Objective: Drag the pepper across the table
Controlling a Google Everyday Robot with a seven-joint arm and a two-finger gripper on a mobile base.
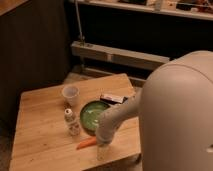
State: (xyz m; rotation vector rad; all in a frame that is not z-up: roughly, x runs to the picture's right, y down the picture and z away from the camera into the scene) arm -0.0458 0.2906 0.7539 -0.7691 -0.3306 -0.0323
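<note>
The pepper [86, 143] is a small orange-red tapered piece lying on the light wooden table [40, 130] near its front edge, just below the green bowl [92, 114]. My gripper [103, 149] hangs at the end of the white arm, right next to the pepper's right end, low over the table. The arm covers the bowl's right side.
A clear plastic cup [71, 95] stands behind the bowl. A small bottle [72, 122] stands left of the bowl. A blue-and-white flat package [112, 99] lies at the back right. My white body [175, 115] fills the right side. The table's front edge is close to the pepper.
</note>
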